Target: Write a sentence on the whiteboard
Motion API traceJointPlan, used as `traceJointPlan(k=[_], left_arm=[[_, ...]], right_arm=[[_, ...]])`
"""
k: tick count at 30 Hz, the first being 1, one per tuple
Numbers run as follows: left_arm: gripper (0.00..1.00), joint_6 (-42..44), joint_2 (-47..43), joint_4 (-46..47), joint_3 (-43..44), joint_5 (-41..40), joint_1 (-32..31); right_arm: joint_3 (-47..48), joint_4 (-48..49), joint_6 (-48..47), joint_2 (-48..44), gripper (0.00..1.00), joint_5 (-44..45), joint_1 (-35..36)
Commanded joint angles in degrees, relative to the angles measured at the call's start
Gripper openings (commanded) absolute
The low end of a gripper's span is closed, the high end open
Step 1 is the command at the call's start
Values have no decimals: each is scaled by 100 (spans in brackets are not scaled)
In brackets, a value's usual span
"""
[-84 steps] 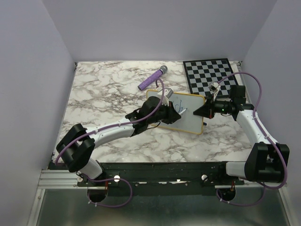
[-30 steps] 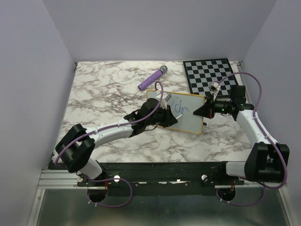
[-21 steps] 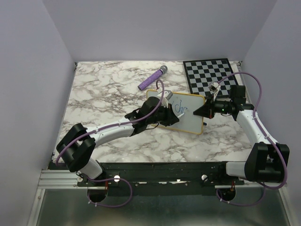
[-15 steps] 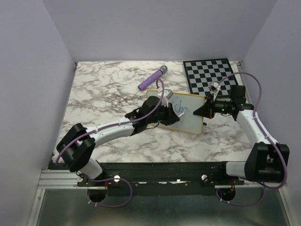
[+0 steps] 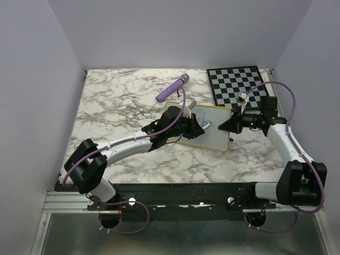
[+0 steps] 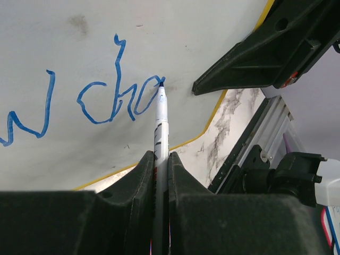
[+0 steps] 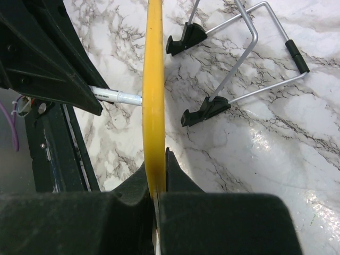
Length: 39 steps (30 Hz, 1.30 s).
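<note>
The whiteboard [image 5: 219, 134], white with a yellow frame, stands tilted on the marble table. My right gripper [image 5: 230, 126] is shut on its right edge; the right wrist view shows the yellow rim [image 7: 153, 79] running edge-on into the gripper [image 7: 158, 159]. My left gripper [image 5: 194, 127] is shut on a white marker [image 6: 160, 125], its blue tip touching the board [image 6: 69, 37]. The sentence [image 6: 101, 98] is blue lettering that reads "w cha", and the tip rests at the end of the last letter. Earlier letters are cut off at the left.
A purple cylinder [image 5: 172, 88] lies behind the board. The black-and-white checkered board [image 5: 239, 84] sits at the back right. The board's wire stand [image 7: 249, 50] with black feet rests on the marble behind it. Grey walls close in on three sides.
My left gripper has shifted slightly right along the board with the marker, adding to the blue lettering. The right arm and the board have stayed put.
</note>
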Motion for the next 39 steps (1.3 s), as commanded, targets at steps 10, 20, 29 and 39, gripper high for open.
traceJointPlan(k=[10, 20, 29, 39], left_arm=[[0, 42, 54, -182, 58, -151, 45], [0, 7, 72, -244, -83, -28, 45], [0, -19, 168, -288, -92, 104, 36], [0, -45, 168, -288, -162, 139, 18]], right_arm=[[1, 33, -118, -61, 1, -112, 21], [1, 33, -118, -78, 1, -112, 21], [10, 33, -109, -87, 1, -112, 21], [1, 33, -118, -87, 1, -112, 21]])
